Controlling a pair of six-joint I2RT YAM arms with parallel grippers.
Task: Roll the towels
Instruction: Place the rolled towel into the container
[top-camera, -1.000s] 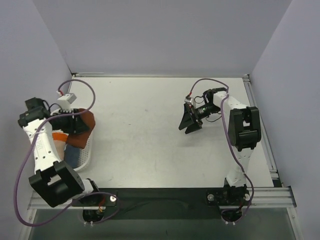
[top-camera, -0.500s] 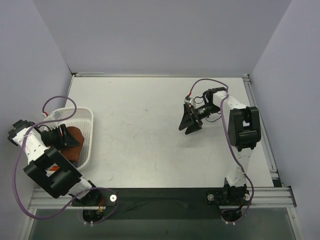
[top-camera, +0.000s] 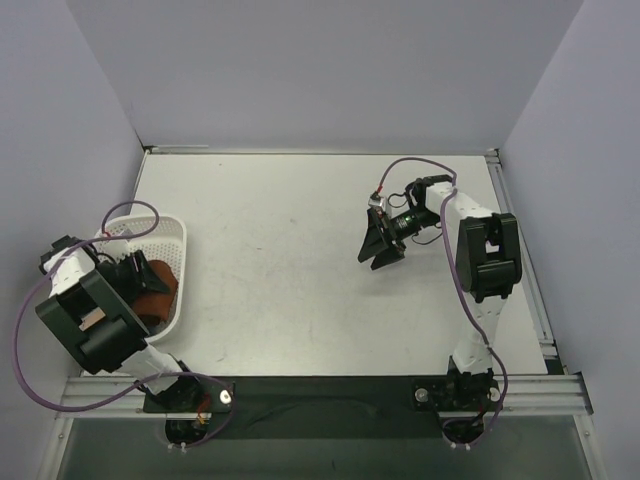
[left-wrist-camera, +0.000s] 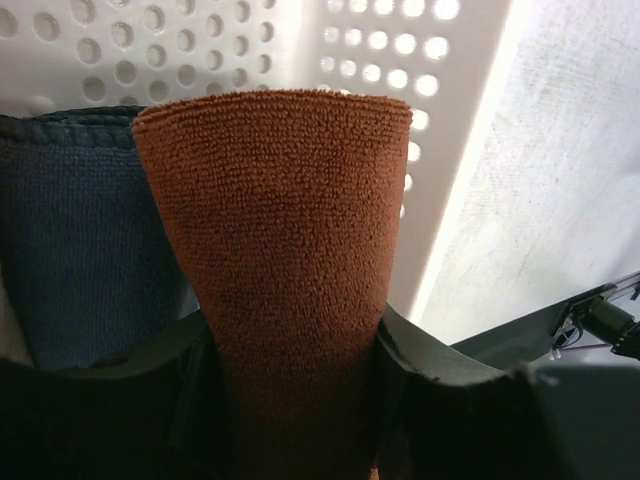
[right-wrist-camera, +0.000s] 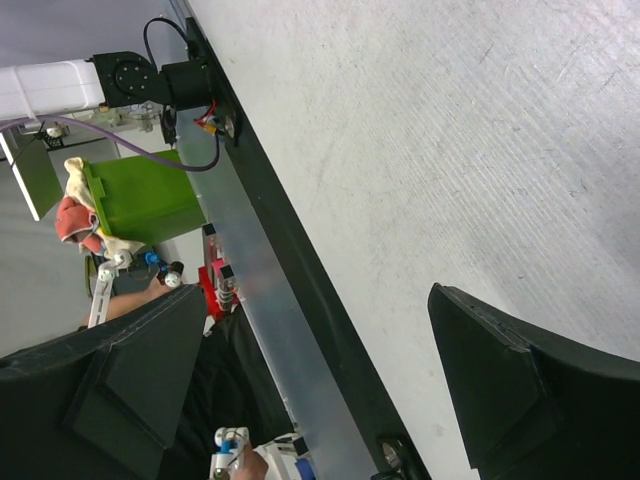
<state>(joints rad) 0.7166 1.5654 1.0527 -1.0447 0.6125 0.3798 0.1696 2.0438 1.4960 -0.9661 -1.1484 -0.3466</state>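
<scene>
A rolled rust-brown towel (left-wrist-camera: 280, 240) stands between the fingers of my left gripper (left-wrist-camera: 290, 350), which is shut on it inside the white lattice basket (left-wrist-camera: 380, 50). A slate-blue towel (left-wrist-camera: 80, 250) lies beside it on the left. From above, the brown towel (top-camera: 157, 285) shows in the basket (top-camera: 172, 228) at the table's left edge, with my left gripper (top-camera: 132, 277) on it. My right gripper (top-camera: 378, 246) hangs open over the right half of the table, holding nothing; the right wrist view shows the same gripper (right-wrist-camera: 320, 310) with its jaws wide apart. The peach-orange towel is mostly out of view.
The white table (top-camera: 280, 250) spreads between the two arms. A black and metal rail (right-wrist-camera: 270, 300) runs along its near edge. Off the table beyond the rail stands a green box (right-wrist-camera: 140, 195). Grey walls close the left, back and right sides.
My left arm has swung back toward the near left and carried the brown towel from over the basket's right rim down into the basket. The right arm has not moved.
</scene>
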